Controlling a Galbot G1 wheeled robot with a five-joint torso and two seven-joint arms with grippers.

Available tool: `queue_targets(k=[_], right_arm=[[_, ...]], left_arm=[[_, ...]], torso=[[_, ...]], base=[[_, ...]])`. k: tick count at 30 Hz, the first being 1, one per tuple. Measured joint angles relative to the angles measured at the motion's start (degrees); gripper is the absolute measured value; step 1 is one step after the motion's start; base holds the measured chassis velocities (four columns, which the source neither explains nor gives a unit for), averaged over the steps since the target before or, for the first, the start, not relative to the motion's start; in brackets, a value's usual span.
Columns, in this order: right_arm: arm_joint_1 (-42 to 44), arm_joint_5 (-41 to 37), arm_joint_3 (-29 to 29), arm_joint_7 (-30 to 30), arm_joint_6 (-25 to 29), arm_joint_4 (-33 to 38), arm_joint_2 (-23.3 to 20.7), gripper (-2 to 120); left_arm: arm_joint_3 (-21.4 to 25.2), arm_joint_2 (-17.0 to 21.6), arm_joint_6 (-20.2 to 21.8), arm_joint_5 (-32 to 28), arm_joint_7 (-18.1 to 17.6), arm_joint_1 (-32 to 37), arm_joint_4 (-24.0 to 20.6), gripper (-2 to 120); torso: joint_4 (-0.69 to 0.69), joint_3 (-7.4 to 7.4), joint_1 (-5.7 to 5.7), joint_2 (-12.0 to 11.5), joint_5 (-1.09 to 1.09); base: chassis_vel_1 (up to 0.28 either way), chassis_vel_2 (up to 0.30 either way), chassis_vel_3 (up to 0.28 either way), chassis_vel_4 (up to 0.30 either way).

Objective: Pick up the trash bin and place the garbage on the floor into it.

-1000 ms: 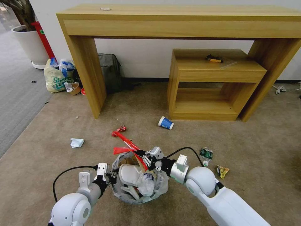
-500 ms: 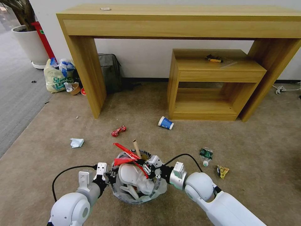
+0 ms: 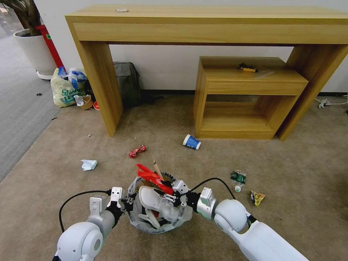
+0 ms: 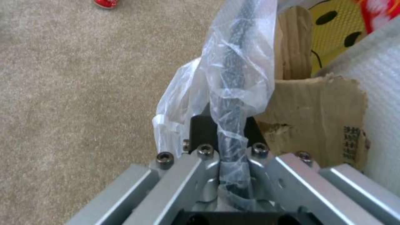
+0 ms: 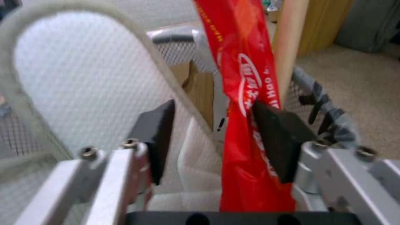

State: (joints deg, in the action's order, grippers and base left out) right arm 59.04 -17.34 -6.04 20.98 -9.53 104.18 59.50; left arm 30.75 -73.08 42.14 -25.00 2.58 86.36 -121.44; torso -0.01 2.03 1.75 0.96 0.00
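Note:
The trash bin (image 3: pixel 183 216), black mesh lined with a clear bag, sits low in front of me on the beige floor (image 3: pixel 72 203). My left gripper (image 3: pixel 125 203) is shut on its bag-covered rim (image 4: pixel 233 62). My right gripper (image 3: pixel 169 194) hangs open over the bin's mouth. A long red wrapper (image 5: pixel 246 93) lies loose between the right gripper's fingers (image 5: pixel 280 142), beside a white slipper (image 5: pixel 83 78) and a wooden stick (image 5: pixel 289 47). Cardboard (image 4: pixel 312 109) stands inside the bin. On the floor lie a crushed red can (image 3: pixel 137 151), a blue cup (image 3: pixel 191 141), crumpled paper (image 3: pixel 88 164) and a green crushed bottle (image 3: pixel 238 177).
A yellow wrapper (image 3: pixel 257 197) lies right of the bottle. A tall wooden table (image 3: pixel 101 79) and a low wooden shelf (image 3: pixel 250 98) stand against the wall ahead. A tied yellowish bag (image 3: pixel 65 90), a grey backpack (image 3: pixel 127 81) and a planter (image 3: pixel 34 50) sit at far left.
My right gripper has sunk a little over the bin's mouth, letting go of the long red wrapper. Its fingers now stand apart. The left arm has held still.

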Motion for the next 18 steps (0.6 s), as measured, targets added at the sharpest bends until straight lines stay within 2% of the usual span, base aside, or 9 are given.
queue_targets(k=[7, 8, 10, 18], right_arm=[[0.0, -2.1, 0.4, -1.6, -0.4, 2.2, -0.7, 85], [0.0, -2.1, 0.4, -1.6, -0.4, 2.2, -0.7, 85], [0.0, -3.3, 0.3, -2.3, -0.7, 2.5, -0.8, 96], [0.0, -4.7, -0.6, -3.0, -1.1, 2.7, -0.8, 100]], left_arm=[[0.1, -0.1, 0.0, 0.0, 0.1, 0.0, 0.0, 0], [0.1, -0.1, 0.0, 0.0, 0.1, 0.0, 0.0, 0], [0.1, -0.2, 0.0, 0.1, 0.1, -0.1, 0.0, 0], [0.3, -0.2, 0.0, 0.1, 0.1, -0.1, 0.0, 0]], torso=[[0.00, 0.00, 0.00, 0.0, 0.00], [0.00, 0.00, 0.00, 0.0, 0.00], [0.00, 0.00, 0.00, 0.0, 0.00], [0.00, 0.00, 0.00, 0.0, 0.00]], base=[[0.000, 0.000, 0.000, 0.000], [0.000, 0.000, 0.000, 0.000], [0.000, 0.000, 0.000, 0.000], [0.000, 0.000, 0.000, 0.000]])
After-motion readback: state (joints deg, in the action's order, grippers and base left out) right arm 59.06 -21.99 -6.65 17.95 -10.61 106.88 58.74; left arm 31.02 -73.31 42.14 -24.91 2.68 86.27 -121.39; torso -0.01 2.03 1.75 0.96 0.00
